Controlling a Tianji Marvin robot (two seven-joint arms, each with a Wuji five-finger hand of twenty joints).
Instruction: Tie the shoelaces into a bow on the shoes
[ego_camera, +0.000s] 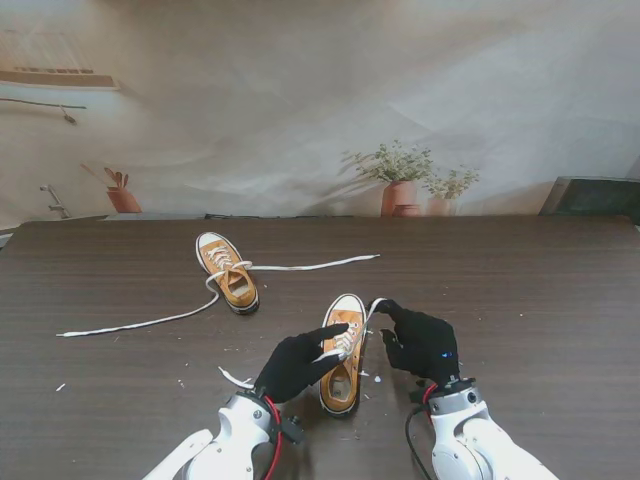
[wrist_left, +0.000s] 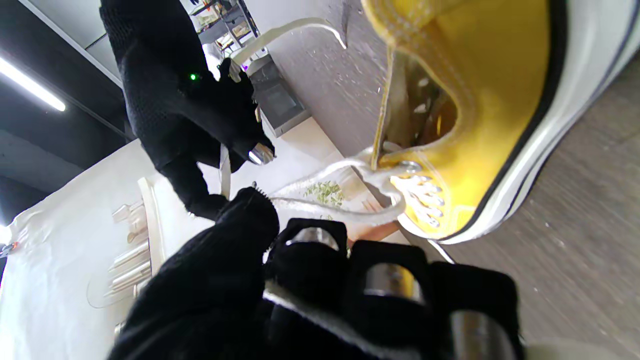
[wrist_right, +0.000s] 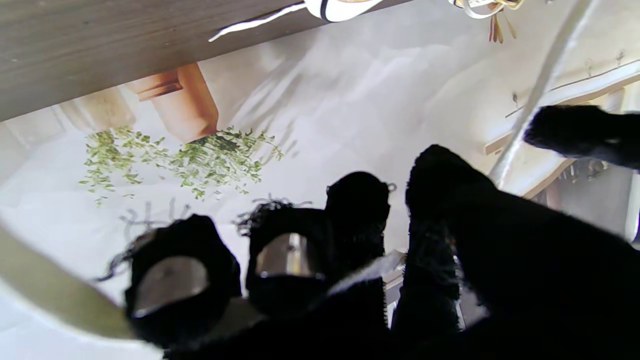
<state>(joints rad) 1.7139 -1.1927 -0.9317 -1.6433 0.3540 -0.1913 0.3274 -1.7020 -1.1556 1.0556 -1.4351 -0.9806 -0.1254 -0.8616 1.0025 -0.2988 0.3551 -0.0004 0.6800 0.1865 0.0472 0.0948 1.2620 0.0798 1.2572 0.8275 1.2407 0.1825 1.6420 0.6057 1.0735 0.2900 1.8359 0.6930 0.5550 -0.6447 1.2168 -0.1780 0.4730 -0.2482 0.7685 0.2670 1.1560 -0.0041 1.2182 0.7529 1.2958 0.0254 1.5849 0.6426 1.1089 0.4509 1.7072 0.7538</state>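
Both hands (ego_camera: 296, 366) (ego_camera: 422, 343) closed on near shoe's (ego_camera: 343, 375) white lace (wrist_left: 320, 202).

I count 2 shoes on the table (ego_camera: 540, 300): the near shoe (ego_camera: 342, 370) betw. my hands and the far shoe (ego_camera: 227, 272) farther from me, to the left. Hands: 2, my left hand (ego_camera: 298, 362) and my right hand (ego_camera: 422, 343), both in black gloves. Laces: the far shoe has 2 loose ends, 1 long lace end (ego_camera: 135, 323) running left and 1 lace end (ego_camera: 315, 265) running right; the near shoe's lace (ego_camera: 348, 340) count I can't tell, approx. 1 strand per hand.
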